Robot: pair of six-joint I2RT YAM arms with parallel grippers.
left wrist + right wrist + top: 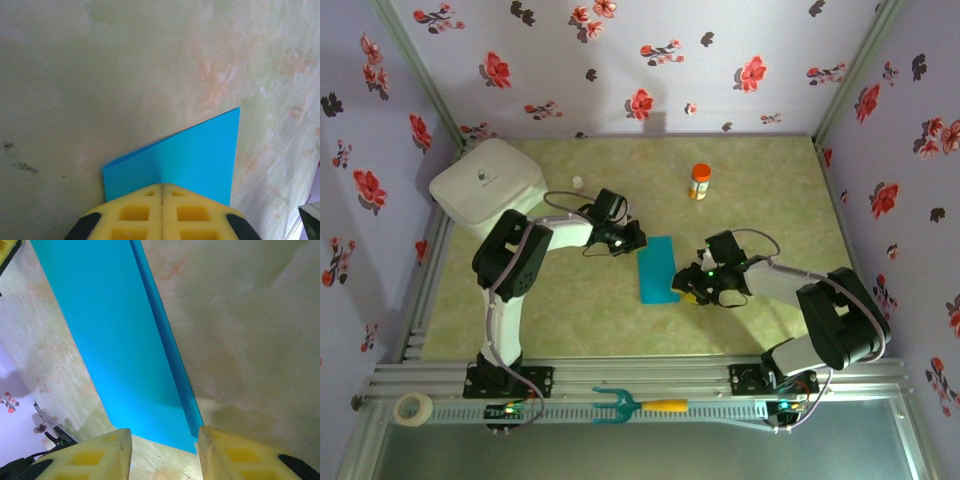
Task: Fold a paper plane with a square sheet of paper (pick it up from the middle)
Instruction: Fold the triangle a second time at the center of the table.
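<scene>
Behind the folded paper (657, 270) stands an orange bottle (700, 182).

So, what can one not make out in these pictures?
Left wrist view: the shut left gripper covers the near edge of the sheet of paper; whether it pinches it is unclear.
Right wrist view: the top edge cuts off the sheet's far end.
Top view: any print on the orange-capped bottle is too small to read.

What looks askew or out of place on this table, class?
The folded paper looks slightly askew: in the right wrist view a darker strip runs along one long edge, so its layers seem not to line up. A teal fork tool also lies on the front rail.
</scene>
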